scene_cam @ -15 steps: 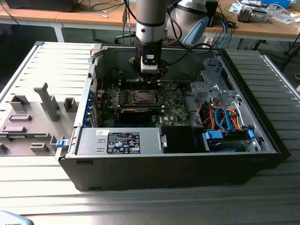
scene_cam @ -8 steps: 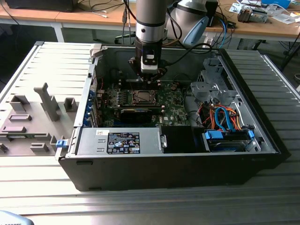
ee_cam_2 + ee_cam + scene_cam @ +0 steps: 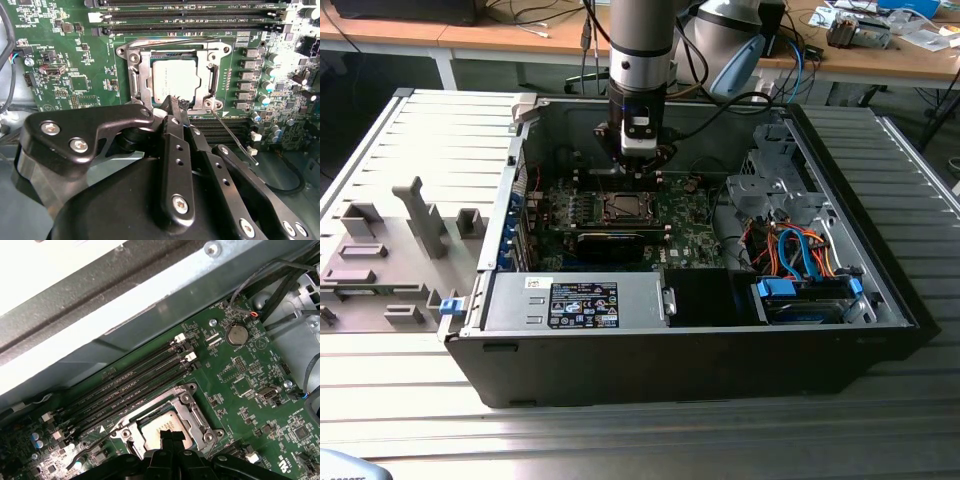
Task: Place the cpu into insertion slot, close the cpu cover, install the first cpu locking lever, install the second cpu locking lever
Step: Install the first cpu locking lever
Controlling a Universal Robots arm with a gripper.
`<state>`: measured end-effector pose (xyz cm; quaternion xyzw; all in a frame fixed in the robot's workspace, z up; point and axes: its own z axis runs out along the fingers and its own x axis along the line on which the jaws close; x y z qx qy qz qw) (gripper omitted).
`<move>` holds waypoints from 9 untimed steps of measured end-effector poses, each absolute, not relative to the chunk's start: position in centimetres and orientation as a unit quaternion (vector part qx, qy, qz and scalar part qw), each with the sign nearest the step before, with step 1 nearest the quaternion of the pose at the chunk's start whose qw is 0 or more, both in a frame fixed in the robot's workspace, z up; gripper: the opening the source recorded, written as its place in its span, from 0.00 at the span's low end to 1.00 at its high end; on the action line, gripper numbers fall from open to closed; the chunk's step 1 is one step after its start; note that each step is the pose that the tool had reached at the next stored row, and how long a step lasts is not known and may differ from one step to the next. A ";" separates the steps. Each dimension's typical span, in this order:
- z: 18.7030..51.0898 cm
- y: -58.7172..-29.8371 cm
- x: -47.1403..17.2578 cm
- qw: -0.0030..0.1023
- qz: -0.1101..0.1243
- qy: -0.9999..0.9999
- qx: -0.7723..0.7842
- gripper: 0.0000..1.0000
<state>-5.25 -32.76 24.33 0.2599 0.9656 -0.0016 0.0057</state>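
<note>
The cpu [image 3: 175, 80] lies with its pale silver face up in the insertion slot [image 3: 134, 82] on the green board. The cpu cover [image 3: 212, 80], a grey metal frame, lies flat around it. One thin wire lever [image 3: 234, 137] sticks out at an angle from a socket corner. Another lever [image 3: 172, 41] runs along the socket edge next to the memory slots. My gripper [image 3: 172, 102] hangs just above the socket's edge with its black fingers together and nothing between them. The first wrist view has the gripper [image 3: 171, 436] over the cpu [image 3: 155, 429]. In the exterior view the gripper [image 3: 638, 168] sits above the socket [image 3: 620, 207].
The board sits inside an open computer case [image 3: 700, 345]. A long black card [image 3: 610, 243] lies just in front of the socket, and memory slots [image 3: 130, 385] run behind it. Coloured cables [image 3: 800, 255] and a drive cage [image 3: 765, 190] fill the exterior view's right.
</note>
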 end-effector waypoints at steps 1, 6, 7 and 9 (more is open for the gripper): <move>24.3 -32.8 -5.3 0.006 -0.002 0.966 0.260 0.11; 24.3 -32.8 -5.3 0.006 -0.002 0.966 0.258 0.11; 24.3 -32.8 -5.3 0.006 -0.002 0.966 0.258 0.11; 24.3 -32.8 -5.3 0.006 -0.002 0.966 0.257 0.11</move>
